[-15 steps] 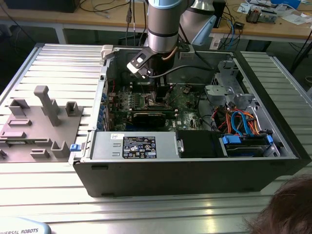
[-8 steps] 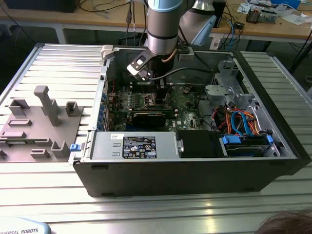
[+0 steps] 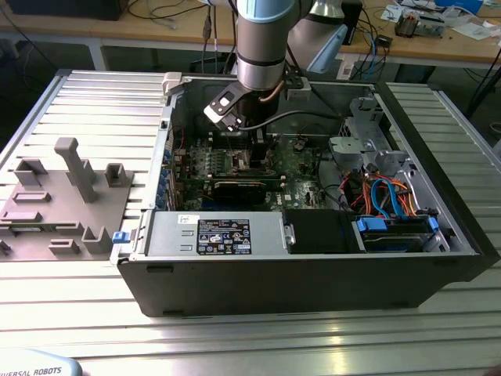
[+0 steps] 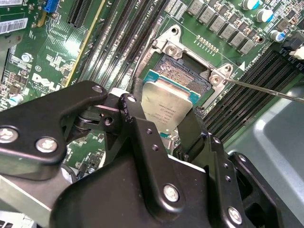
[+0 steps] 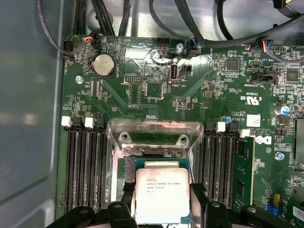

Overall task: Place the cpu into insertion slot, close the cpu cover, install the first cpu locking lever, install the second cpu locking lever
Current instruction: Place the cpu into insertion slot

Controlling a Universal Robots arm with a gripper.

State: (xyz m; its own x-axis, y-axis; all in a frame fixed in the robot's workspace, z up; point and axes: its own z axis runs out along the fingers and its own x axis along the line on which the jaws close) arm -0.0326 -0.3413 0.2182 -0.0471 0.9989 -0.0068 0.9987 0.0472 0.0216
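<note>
Just below my claw [image 4: 164, 124], the slot [image 4: 186, 71] lies open; I grip the cpu [image 4: 167, 103] by its edges and should keep it level, corners matched, lowering without force.

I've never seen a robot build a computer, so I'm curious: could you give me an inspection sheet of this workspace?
Surface: slotted metal table carrying an open computer case.
Job's things: the cpu sits over the insertion slot; whether it is seated, cannot tell. The cpu cover stands open.
Clutter: grey fixture tray on the exterior view's left.
Grippers: gripper shut on the cpu, fingers on two opposite edges.
Cables: orange and blue cables inside the case; black cables along the board's edge.
Surroundings: workbench behind the table.
</note>
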